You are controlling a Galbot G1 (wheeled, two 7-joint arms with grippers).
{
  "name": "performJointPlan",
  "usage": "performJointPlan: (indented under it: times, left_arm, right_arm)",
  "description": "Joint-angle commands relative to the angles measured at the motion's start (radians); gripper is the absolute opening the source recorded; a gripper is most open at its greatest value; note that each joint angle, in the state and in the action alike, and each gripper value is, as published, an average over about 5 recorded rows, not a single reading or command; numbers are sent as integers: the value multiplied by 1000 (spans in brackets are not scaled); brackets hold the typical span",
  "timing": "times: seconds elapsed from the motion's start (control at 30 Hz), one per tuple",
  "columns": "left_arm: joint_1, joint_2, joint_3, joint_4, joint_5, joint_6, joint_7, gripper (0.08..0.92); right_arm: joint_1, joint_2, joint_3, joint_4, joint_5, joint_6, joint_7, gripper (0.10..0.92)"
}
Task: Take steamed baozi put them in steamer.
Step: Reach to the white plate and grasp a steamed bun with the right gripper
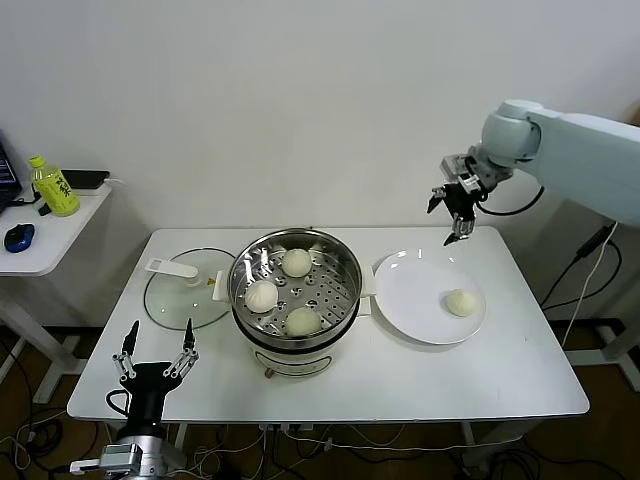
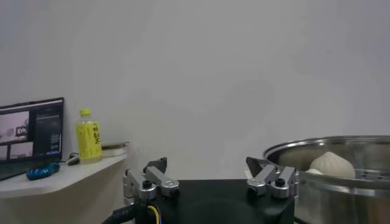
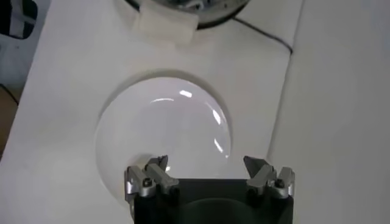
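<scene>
Four buns in all: three (image 1: 296, 262) (image 1: 262, 295) (image 1: 303, 320) on the holed tray of the steamer (image 1: 342, 262) at the worktop's middle, one (image 1: 460, 302) alone on the white plate (image 1: 410, 290) toward the right edge. One glass lid (image 1: 175, 295) flat near the left edge, touching the pot's side. Right gripper (image 1: 452, 207) raised over the back right corner, jaws released, empty. Left gripper (image 1: 157, 352) parked off the front left corner, fingers spread, empty. Nothing between plate and pot.

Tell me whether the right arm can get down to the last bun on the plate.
Probably yes. The right gripper hangs open above the plate's far edge, and the bun lies uncovered with nothing beside it.
</scene>
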Motion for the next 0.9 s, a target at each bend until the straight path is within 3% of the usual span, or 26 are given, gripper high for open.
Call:
performJointPlan:
  times: [0.03,0.9]
  left_arm:
    - [2,4,-3,-2,-3,1,1,823]
    - [9,3,-7,-5,0,8,-2,823]
  right_arm:
    - [-181,-54,21,-65,-73,-112,24,823]
    - [-517,58,278,-326,-306,7,-24,823]
